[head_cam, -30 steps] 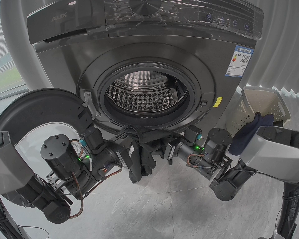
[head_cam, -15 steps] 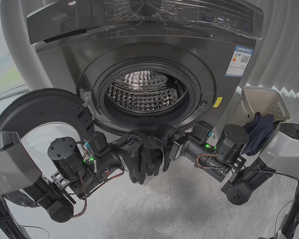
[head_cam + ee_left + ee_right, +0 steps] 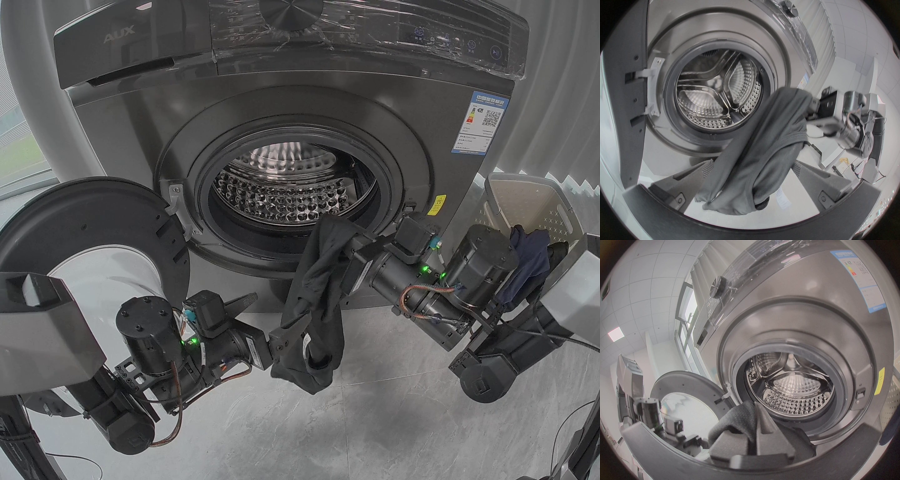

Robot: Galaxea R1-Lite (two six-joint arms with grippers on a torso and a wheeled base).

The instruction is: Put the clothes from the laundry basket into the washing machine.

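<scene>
right hand [image 3: 352, 249] grips garment [image 3: 320, 294], left hand [image 3: 290, 340] wide; washing machine [image 3: 125, 137] on tiled floor [image 3: 375, 425]

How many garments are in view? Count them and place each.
2. A dark grey garment hangs from the right gripper, before the washing machine. A navy garment lies over the laundry basket rim; more may be hidden inside.

I see the washing machine [image 3: 125, 125] in dark metallic grey, its drum [image 3: 294, 194] bright steel with a dimpled dot pattern. The garment [image 3: 319, 294] is plain charcoal. The laundry basket [image 3: 531, 206] is cream with a perforated grid, the cloth [image 3: 528, 262] in it navy. The sticker [image 3: 437, 204] is yellow, and the floor [image 3: 375, 425] is pale grey marbled tile.
</scene>
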